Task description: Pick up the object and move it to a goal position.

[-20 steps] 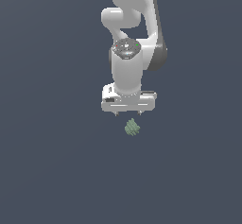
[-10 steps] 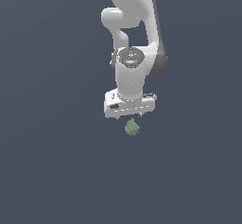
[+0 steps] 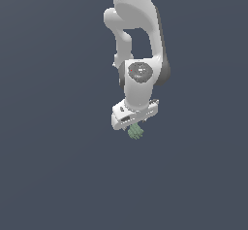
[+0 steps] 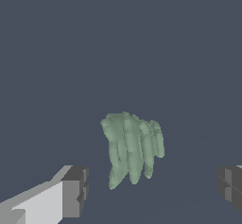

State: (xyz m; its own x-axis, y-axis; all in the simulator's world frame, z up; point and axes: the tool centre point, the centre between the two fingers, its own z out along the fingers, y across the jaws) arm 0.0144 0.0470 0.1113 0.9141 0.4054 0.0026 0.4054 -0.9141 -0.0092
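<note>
The object is a small pale grey-green lumpy clump lying on the dark grey floor. In the exterior view my white gripper hangs right over it and covers part of it. In the wrist view the object lies in the gap between my two dark fingertips, which stand wide apart on either side without touching it. The gripper is open and empty.
The dark grey floor stretches flat all around. The white arm rises above the gripper toward the top of the exterior view. No other objects show.
The gripper has turned about its wrist and come lower over the object. The object has not moved.
</note>
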